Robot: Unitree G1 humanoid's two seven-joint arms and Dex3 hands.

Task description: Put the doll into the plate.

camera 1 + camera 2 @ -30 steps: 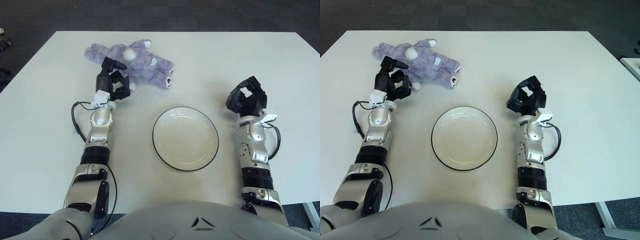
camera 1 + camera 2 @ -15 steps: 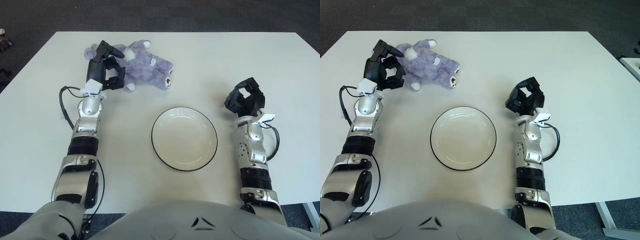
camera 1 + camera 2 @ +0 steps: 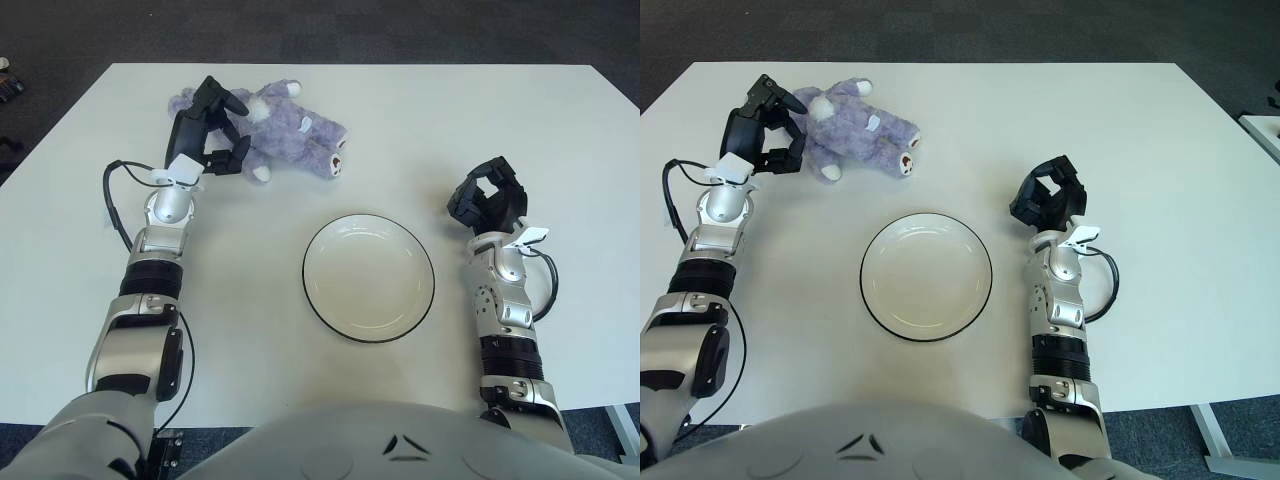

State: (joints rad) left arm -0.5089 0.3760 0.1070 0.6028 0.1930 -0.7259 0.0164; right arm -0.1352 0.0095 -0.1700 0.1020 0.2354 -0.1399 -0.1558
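A purple plush doll (image 3: 290, 135) lies flat at the far left of the white table (image 3: 450, 120). An empty white plate with a dark rim (image 3: 369, 278) sits at the table's middle, nearer to me. My left hand (image 3: 232, 128) is at the doll's left end, its fingers partly curled, not closed on it. The hand hides part of the doll. My right hand (image 3: 488, 195) is parked right of the plate, raised, fingers curled, holding nothing.
A black cable (image 3: 112, 195) loops off my left wrist over the table. The table's far edge (image 3: 350, 65) runs just behind the doll, with dark carpet beyond it.
My left hand has moved up and to the left from in front of the doll to its left end. The doll, the plate and my right hand have not moved.
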